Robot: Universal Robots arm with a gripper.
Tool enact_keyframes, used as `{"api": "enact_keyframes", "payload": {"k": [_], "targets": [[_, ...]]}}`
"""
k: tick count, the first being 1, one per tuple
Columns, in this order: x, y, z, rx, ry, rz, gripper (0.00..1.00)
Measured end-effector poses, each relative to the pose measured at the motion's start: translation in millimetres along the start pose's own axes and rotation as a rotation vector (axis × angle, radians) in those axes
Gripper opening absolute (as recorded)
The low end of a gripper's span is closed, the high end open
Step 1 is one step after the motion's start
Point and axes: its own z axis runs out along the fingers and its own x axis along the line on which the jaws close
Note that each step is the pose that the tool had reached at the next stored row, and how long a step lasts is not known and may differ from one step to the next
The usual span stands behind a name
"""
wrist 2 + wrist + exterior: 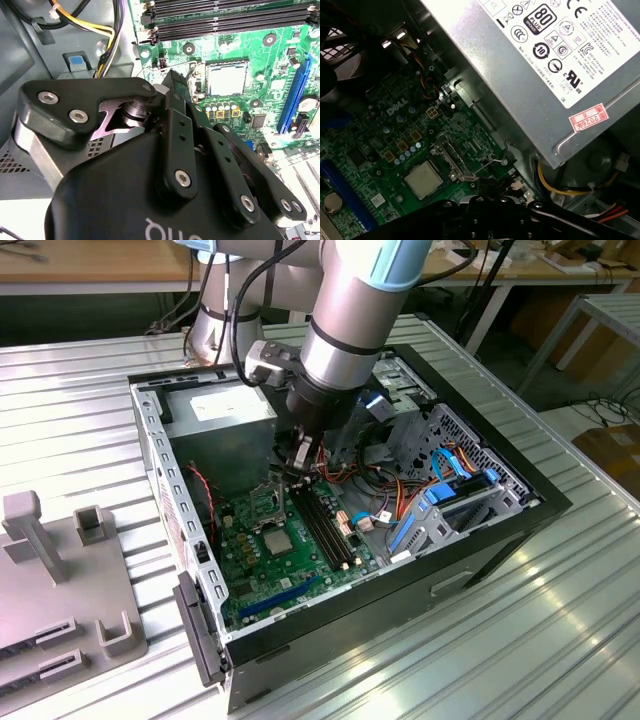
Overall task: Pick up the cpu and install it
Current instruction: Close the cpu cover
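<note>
The pincer hangs low inside the open computer case, just above the green motherboard. Its fingers are closed on nothing; its black linkages crowd both wrist views.

The cpu is a pale silvery square lying flat inside its socket frame on the board, and it also shows in the first wrist view. In the exterior view it sits just below and slightly to that view's left of the pincer, apart from it. Being square, it has no long axis to line up with. It looks to me already seated.

The memory slots run alongside the socket, and the grey power supply sits behind. The case lies on its side on a ribbed metal bench, with grey plastic fixtures at the exterior view's left. Beyond are wooden worktops.
</note>
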Motion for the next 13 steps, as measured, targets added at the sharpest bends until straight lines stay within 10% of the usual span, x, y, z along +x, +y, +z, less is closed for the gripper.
{"api": "enact_keyframes", "payload": {"k": [13], "targets": [[6.5, -4.8, -2.8, 0.0002, 0.0004, -0.004, 0.11]]}}
